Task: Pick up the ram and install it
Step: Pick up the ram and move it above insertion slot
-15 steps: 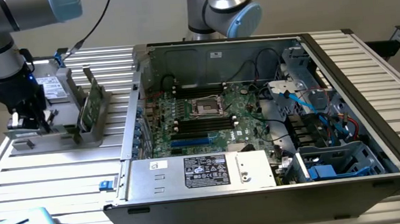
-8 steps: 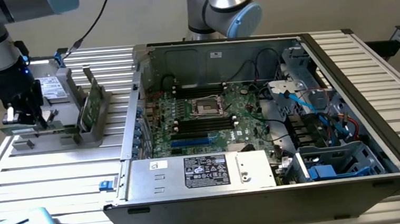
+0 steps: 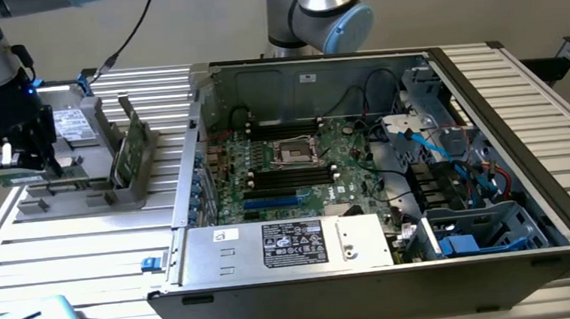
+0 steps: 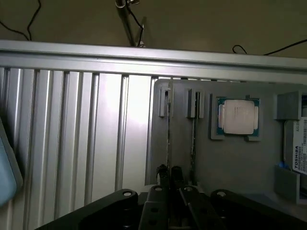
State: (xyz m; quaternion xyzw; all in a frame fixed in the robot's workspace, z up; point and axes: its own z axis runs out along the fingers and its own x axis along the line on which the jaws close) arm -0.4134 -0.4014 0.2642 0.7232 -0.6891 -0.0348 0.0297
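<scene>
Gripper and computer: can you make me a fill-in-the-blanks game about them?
1. The gripper hangs over the grey holder, on the exterior view's ___ of the computer case.
2. The motherboard inside the case is ___ in colour.
3. The drive has the name ___ printed on it.
Missing words: left, green, TOSHIBA.

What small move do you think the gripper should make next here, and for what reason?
Probably a short, straight lift. The gripper appears closed on the ram, which is already out of its slot and above the grey holder, with a second stick close beside it. Pulling straight up should keep it clear of the slot and the neighbour.
</scene>
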